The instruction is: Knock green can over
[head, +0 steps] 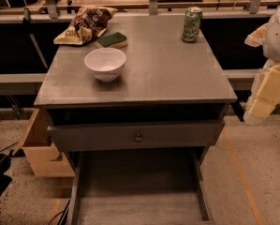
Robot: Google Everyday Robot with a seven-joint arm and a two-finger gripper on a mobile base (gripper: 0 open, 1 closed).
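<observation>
1. Green can (pixel 192 25) stood upright near the tabletop's (pixel 177 78) far-right corner, w/ bare space around it, so prob. easy to tip.
2. Hand (pixel 266 93) hung off the right side, well apart from the can; wide open.
3. Bowl (pixel 105 63) & sponge (pixel 112 39) sat to the left, out of the way.

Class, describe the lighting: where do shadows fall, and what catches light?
Camera view: dim, warm light; the slim light-green aluminium can shines at its silver top; the round white bowl casts a shadow on the grey tabletop; the cream gripper shows pale at the right edge, beside the tabletop.
</observation>
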